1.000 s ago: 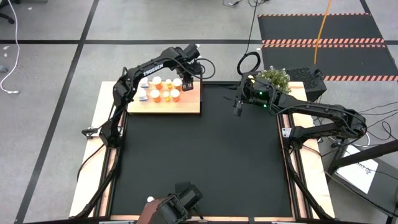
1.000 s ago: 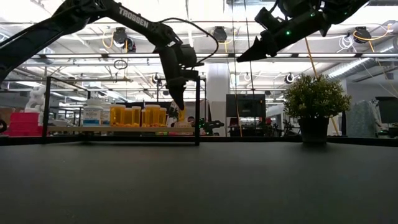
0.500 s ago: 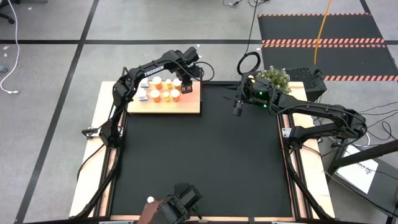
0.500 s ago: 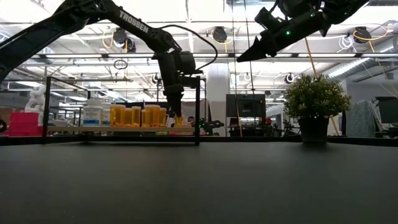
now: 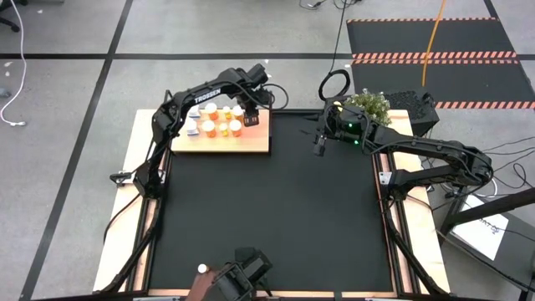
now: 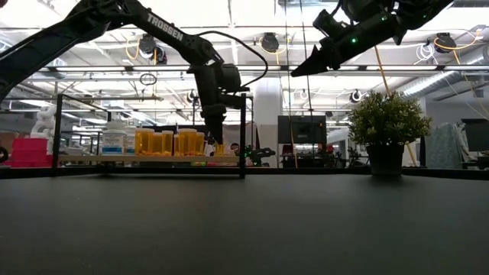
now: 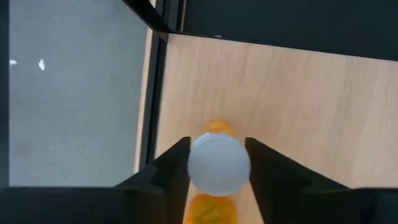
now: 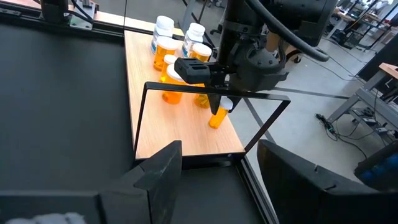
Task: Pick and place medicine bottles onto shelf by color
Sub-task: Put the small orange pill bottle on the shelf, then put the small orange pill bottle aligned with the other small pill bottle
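Left gripper (image 7: 217, 168) straddles orange bottle (image 7: 218, 163) over shelf (image 7: 311, 99).

- The left gripper (image 6: 215, 139) has hardly moved toward the back edge of the shelf (image 5: 259, 144).
- It has come down lower, and the orange bottle (image 7: 217, 167) between its fingers is now down by the shelf board.

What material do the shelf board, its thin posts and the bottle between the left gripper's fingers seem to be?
Shelf board: likely wood or wood laminate, matte; pale with faint grain.
Posts: probably black-painted metal; thin, straight, dark.
Bottle, between the fingers of the left gripper: apparently plastic; see-through orange body, smooth opaque white cap.
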`<state>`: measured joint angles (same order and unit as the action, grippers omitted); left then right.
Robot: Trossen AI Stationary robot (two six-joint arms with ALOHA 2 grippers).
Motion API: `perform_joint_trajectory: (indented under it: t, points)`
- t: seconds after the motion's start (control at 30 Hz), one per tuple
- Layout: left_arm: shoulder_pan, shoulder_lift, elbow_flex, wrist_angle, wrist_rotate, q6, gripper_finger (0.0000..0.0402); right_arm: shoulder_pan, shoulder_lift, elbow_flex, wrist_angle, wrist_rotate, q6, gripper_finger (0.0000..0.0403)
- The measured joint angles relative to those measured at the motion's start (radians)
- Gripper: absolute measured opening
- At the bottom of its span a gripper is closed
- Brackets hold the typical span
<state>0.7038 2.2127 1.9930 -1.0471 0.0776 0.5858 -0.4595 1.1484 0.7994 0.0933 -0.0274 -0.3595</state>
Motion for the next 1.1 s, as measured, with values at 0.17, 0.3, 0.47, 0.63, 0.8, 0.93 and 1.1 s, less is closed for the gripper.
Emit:
perform_joint_trajectory:
  t: [0.17, 0.3, 0.47, 0.63, 0.8, 0.93, 1.1]
  points:
    - [-0.015, -0.002, 0.001, -0.002, -0.027, -0.009, 0.0211, 0.000, 0.000, 0.000, 0.000, 0.000, 0.007, 0.0203]
    - [-0.029, -0.033, 0.001, 0.001, -0.068, -0.002, 0.0251, 0.001, 0.000, 0.000, 0.000, 0.000, 0.019, 0.0203]
    - [-0.047, -0.112, 0.002, -0.005, -0.078, 0.000, 0.0270, 0.001, 0.000, 0.000, 0.010, -0.002, 0.028, 0.0203]
    - [-0.069, -0.224, 0.002, -0.015, -0.082, -0.015, 0.0271, 0.001, 0.000, 0.000, 0.034, -0.002, 0.037, 0.0203]
    - [-0.118, -0.350, 0.004, -0.058, -0.080, -0.085, 0.0271, 0.008, 0.000, 0.000, 0.039, -0.002, 0.096, 0.0203]
    - [-0.189, -0.436, 0.003, -0.146, -0.082, -0.141, 0.0271, 0.045, 0.000, 0.000, 0.038, -0.003, 0.149, 0.0203]
    - [-0.344, -0.555, -0.100, -0.175, -0.086, -0.204, 0.0271, 0.129, 0.000, 0.001, 0.016, -0.003, 0.243, 0.0203]
